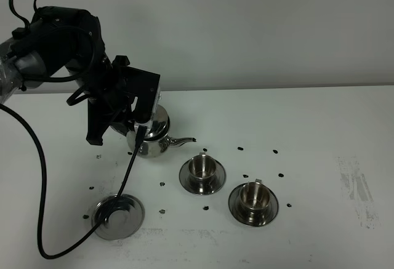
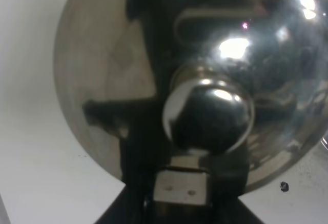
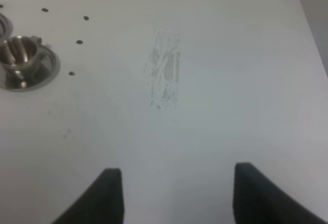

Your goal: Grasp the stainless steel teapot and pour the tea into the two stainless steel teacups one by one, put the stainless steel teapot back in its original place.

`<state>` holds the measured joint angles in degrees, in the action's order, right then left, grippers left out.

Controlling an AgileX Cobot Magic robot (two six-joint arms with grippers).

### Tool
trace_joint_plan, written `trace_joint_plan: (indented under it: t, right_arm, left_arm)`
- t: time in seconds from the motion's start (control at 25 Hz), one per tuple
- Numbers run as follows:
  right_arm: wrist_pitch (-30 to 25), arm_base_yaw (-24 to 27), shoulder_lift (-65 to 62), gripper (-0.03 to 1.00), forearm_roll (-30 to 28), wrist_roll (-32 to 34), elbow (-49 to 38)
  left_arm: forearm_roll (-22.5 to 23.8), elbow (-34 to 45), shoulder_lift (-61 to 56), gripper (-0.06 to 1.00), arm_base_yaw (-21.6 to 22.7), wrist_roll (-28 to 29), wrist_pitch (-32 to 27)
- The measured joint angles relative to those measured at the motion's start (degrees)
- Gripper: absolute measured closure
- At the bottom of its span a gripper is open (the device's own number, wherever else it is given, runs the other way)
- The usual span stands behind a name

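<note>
Lower left: pot saucer, ringed by black dots, crossed only by a black cable. Above and behind it, left gripper clamped tight on handle of teapot. Teapot off that saucer, upright, spout aimed right at left cup. Base-to-table contact: cannot tell. Seen close from left wrist, mostly lid knob and shiny dome. Further right, right cup, near left cup, apart from it. Then a grey scuff on table. Right gripper spread wide above table near scuff, holding nothing.
</note>
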<state>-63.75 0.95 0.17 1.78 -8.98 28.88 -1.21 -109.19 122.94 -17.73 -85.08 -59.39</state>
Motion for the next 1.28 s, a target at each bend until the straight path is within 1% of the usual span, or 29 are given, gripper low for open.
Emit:
trace_joint_plan:
  t: [0.2, 0.44, 0.64, 0.96, 1.16, 1.28]
  right_arm:
    - [0.0, 0.0, 0.0, 0.48, 0.0, 0.0, 0.0]
    - [0.0, 0.0, 0.0, 0.48, 0.0, 0.0, 0.0]
    - [0.0, 0.0, 0.0, 0.48, 0.0, 0.0, 0.0]
    - [0.0, 0.0, 0.0, 0.48, 0.0, 0.0, 0.0]
    - [0.0, 0.0, 0.0, 0.48, 0.0, 0.0, 0.0]
    - [0.0, 0.0, 0.0, 0.48, 0.0, 0.0, 0.0]
  left_arm:
    - [0.7, 0.0, 0.0, 0.68, 0.0, -2.8, 0.0]
    - [2.7, 0.0, 0.0, 0.68, -0.1, -4.3, 0.7]
    - [2.8, 0.0, 0.3, 0.68, -1.2, -6.3, 1.9]
    - [2.9, 0.0, 2.2, 0.68, -2.1, -7.2, 3.2]
    - [5.9, 0.0, 2.3, 0.68, -2.1, -7.3, 3.7]
    - [6.9, 0.0, 2.3, 0.68, -2.1, -7.3, 4.2]
